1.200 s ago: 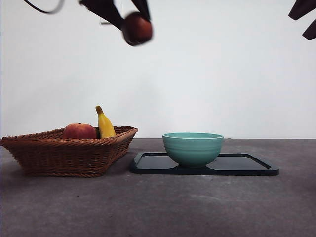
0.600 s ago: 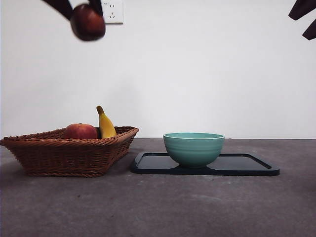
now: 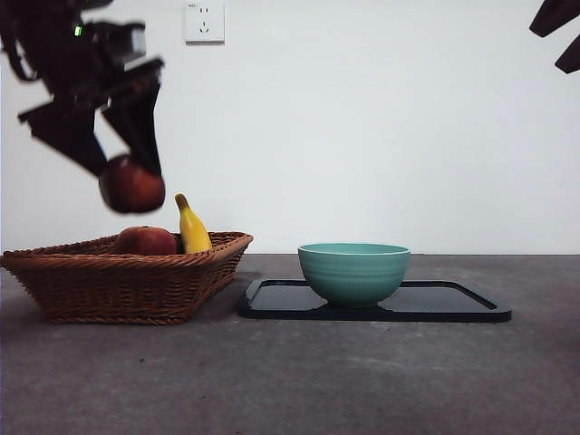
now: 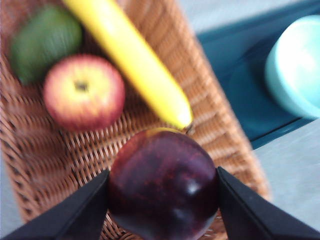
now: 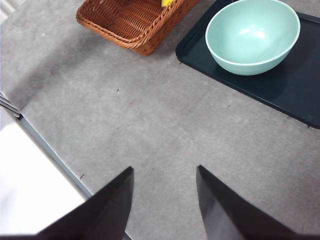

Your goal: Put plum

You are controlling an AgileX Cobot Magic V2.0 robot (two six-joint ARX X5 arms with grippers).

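Left wrist view gives me the left gripper with its jaws closed on either side of the plum, which I hold above the wicker basket. Below it in the basket I see a banana, a red-yellow apple and a blurred green fruit. Across the bench, the teal bowl sits on the dark tray beside the basket. My right gripper waits high over the bench, jaws apart and empty.
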